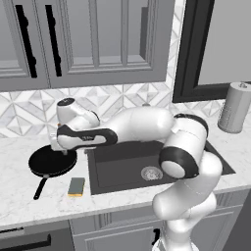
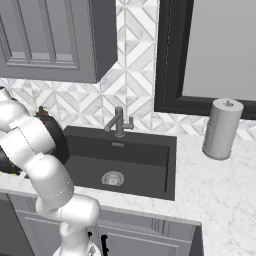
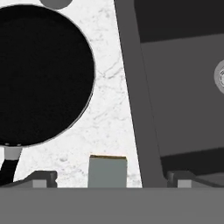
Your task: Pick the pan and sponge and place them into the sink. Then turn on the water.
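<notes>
The pan [image 1: 53, 161] lay on the marble surface [image 1: 29, 203] at left centre of the left base view, just left of the sink [image 1: 122, 169], with the sponge [image 1: 76, 186] just below its right edge. The arm reached left over the basin and the jaws [image 3: 109, 178] stood released, wide apart above the pan's right side. In the hand view the sponge sat at bottom centre between the tips, pan upper left, sink right.

There is one pan [image 1: 52, 160], one sponge [image 1: 76, 186], one sink [image 1: 122, 169] with one round drain [image 1: 151, 172], one faucet [image 2: 119, 121], and one paper towel roll [image 1: 234, 107] on the desk [image 1: 29, 201].
</notes>
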Controlling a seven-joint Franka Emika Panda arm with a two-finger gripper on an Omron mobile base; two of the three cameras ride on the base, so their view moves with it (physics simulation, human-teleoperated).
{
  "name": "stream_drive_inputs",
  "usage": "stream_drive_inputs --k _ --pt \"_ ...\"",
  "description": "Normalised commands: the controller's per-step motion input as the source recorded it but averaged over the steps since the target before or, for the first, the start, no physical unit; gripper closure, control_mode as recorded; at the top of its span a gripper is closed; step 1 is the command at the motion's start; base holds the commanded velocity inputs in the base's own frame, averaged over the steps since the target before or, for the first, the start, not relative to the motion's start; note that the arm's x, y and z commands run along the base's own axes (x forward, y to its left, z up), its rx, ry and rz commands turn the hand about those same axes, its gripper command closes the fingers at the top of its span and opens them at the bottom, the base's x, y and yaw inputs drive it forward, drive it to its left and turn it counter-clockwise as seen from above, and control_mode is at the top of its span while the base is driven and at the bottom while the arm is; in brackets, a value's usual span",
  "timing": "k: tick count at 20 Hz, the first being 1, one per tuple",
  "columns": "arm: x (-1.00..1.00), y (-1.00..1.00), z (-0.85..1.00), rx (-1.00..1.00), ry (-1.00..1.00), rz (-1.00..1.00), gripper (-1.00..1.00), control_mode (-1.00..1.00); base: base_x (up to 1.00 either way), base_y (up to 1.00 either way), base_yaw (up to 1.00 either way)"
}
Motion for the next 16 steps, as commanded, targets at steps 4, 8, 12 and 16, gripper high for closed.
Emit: stream_drive_inputs --k 4,8,12,16 --pt "-0.37 0.54 -0.29 0.0 0.07 -0.07 -1.0 -1.0 0.0 0.0 0.0" --pt "-0.26 0.35 -0.19 0.0 0.09 -0.07 -1.0 -1.0 0.0 0.0 0.0" --pt "-0.03 0.05 -0.13 0.0 0.05 -0.01 -1.0 -1.0 0.0 0.0 0.0" --pt "-0.01 0.0 -0.1 0.0 0.09 0.0 -1.0 -1.0 0.0 0.0 0.0"
